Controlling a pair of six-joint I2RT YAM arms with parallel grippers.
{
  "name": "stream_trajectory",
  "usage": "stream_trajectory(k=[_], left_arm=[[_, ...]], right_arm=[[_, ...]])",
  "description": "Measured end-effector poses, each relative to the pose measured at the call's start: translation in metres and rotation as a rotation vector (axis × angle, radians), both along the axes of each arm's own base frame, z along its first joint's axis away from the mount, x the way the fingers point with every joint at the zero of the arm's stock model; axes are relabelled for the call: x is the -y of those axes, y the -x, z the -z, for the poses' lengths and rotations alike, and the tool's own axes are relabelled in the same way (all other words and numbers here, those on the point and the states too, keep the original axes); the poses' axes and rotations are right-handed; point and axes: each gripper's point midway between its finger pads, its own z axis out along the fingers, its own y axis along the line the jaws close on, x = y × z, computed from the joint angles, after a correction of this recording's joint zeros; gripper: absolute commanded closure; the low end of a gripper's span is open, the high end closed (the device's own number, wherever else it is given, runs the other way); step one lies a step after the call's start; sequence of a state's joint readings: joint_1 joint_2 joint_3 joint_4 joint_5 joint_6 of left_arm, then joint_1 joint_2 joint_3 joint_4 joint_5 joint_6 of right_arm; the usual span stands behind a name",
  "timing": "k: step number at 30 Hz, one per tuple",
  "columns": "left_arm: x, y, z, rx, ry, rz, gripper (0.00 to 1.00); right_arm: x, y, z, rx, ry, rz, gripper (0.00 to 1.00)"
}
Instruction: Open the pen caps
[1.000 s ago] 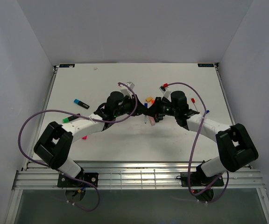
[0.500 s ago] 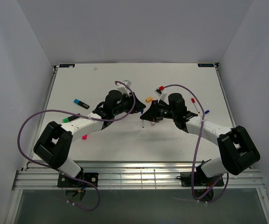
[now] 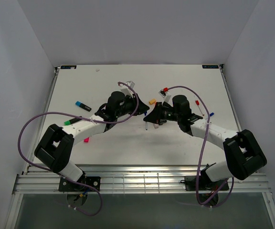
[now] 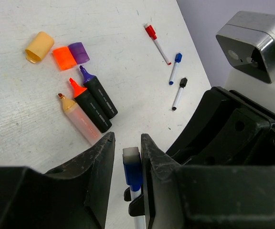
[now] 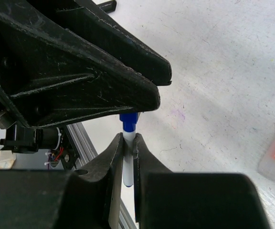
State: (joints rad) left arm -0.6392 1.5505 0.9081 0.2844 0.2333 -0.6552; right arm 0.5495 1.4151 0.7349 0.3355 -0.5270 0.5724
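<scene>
A thin white pen (image 5: pixel 128 162) with a blue pen cap (image 4: pixel 132 169) stands between both grippers above mid-table. My right gripper (image 5: pixel 128 140) is shut on the white barrel just below the cap. My left gripper (image 4: pixel 127 140) straddles the cap: the cap lies against one finger, and a sliver of table shows between it and the other. Loose pen caps lie beyond: orange (image 4: pixel 64 57), purple (image 4: pixel 79 52) and pale yellow (image 4: pixel 39 46). In the top view the left gripper (image 3: pixel 140 110) and right gripper (image 3: pixel 149 117) nearly touch.
Three uncapped highlighters (image 4: pixel 89 109) lie beside the loose caps. Thin pens with red (image 4: pixel 157 42), blue (image 4: pixel 174 67) and black (image 4: pixel 179 93) caps lie farther right. A teal-capped marker (image 3: pixel 83 106), a green one (image 3: pixel 70 122) and a magenta cap (image 3: pixel 86 140) lie left of the arms.
A second ago the two grippers were pressed together; they have drawn slightly apart. Since half a second ago, hardly anything has moved.
</scene>
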Motion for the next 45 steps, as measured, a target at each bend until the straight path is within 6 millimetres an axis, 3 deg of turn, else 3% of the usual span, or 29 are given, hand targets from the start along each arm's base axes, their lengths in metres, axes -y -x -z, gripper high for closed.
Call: stream_trajectory(k=[12, 20, 23, 25, 28, 33, 45], left_arm=[[0.0, 0.0, 0.0, -0.001, 0.0, -0.001, 0.54], [0.0, 0.001, 0.0, -0.01, 0.007, 0.002, 0.74], [0.001, 0.001, 0.001, -0.017, 0.01, 0.004, 0.75], [0.002, 0.001, 0.002, -0.02, 0.013, 0.005, 0.75], [0.002, 0.001, 0.003, -0.023, 0.015, 0.005, 0.66], [0.002, 0.002, 0.005, -0.029, 0.013, 0.009, 0.64], [0.002, 0.004, 0.008, -0.041, 0.01, 0.015, 0.87]], right_arm=[[0.0, -0.006, -0.004, -0.023, -0.005, 0.039, 0.92], [-0.001, -0.009, 0.002, -0.043, 0.006, 0.056, 0.92], [0.0, -0.01, 0.002, -0.044, 0.009, 0.063, 0.92], [0.0, -0.011, 0.003, -0.045, 0.011, 0.066, 0.92], [0.0, -0.012, 0.004, -0.048, 0.016, 0.07, 0.92], [0.0, -0.018, 0.002, -0.038, 0.019, 0.091, 0.92], [0.0, -0.021, 0.005, -0.04, 0.025, 0.1, 0.92]])
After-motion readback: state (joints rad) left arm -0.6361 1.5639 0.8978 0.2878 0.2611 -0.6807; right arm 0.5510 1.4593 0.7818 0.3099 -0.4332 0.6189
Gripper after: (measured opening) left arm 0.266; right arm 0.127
